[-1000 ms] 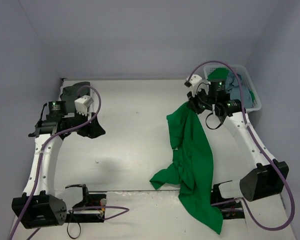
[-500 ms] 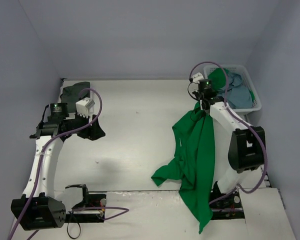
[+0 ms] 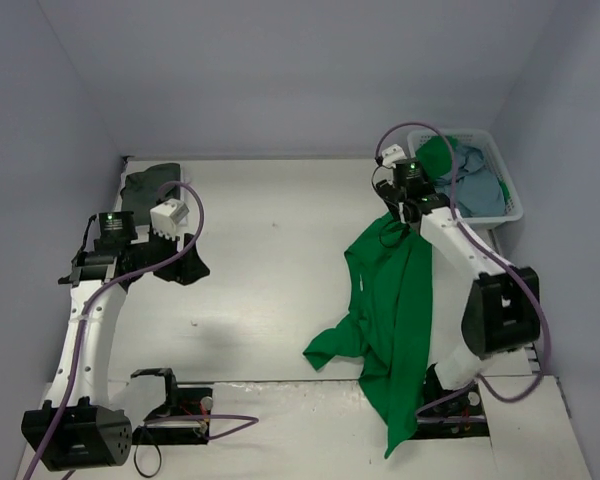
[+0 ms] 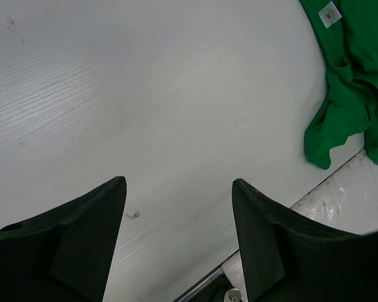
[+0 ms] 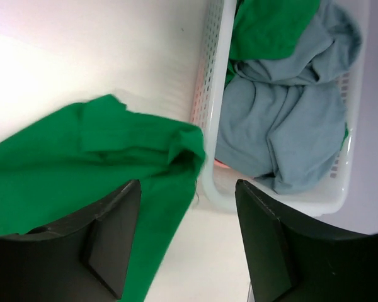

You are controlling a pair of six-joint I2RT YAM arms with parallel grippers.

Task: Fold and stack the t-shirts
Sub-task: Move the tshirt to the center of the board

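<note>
Green t-shirt point(image 3: 390, 300) lay crumpled beside the basket point(image 5: 213, 75). Left gripper point(image 4: 177, 184) and right gripper point(image 5: 188, 185) gaped empty. It probably needed flattening before folding.

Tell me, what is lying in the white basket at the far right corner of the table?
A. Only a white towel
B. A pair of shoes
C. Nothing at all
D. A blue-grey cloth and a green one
D: the right wrist view shows a crumpled blue-grey shirt and a green cloth inside the white basket.
</note>
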